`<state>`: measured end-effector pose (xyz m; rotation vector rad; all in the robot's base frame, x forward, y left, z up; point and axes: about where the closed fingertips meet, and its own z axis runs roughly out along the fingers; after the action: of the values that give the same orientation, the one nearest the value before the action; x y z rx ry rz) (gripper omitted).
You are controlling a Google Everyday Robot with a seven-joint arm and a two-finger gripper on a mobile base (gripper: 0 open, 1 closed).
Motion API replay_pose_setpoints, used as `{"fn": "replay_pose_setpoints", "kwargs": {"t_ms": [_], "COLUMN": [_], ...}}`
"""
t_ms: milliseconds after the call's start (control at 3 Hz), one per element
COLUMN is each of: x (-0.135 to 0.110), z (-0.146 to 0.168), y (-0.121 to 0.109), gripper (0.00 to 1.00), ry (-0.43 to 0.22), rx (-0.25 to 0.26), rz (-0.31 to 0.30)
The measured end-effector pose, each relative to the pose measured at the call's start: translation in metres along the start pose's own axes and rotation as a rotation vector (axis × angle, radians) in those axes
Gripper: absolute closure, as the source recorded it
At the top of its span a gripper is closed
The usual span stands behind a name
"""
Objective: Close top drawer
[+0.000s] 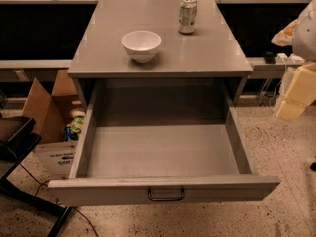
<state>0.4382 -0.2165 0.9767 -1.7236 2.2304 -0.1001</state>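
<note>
1 pincer (290, 107) hangs tilted beside the open top drawer (163, 154).

So, a grey desk (207, 53) is seen here with two things sat on its flat top. A white bowl (141, 44) is placed upright near the front edge, a bit left of middle. A drinks can (187, 15) is stood upright further back and to the right, well apart from it. The tool (290, 107) is held off the desk's right side, not touching it.
</note>
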Motion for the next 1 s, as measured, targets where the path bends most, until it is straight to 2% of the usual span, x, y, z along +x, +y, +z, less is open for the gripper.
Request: {"fn": "replay_pose_setpoints", "kwargs": {"t_ms": [333, 667, 1000], "x": [-0.001, -0.007, -0.015], "z": [0.003, 0.023, 0.065], "y": [0.001, 0.013, 0.058], "gripper": [0.00, 0.00, 0.00], "ry": [0.000, 0.001, -0.056], "rx": [-0.001, -0.010, -0.014], "rz": [-0.001, -0.007, 0.061]}}
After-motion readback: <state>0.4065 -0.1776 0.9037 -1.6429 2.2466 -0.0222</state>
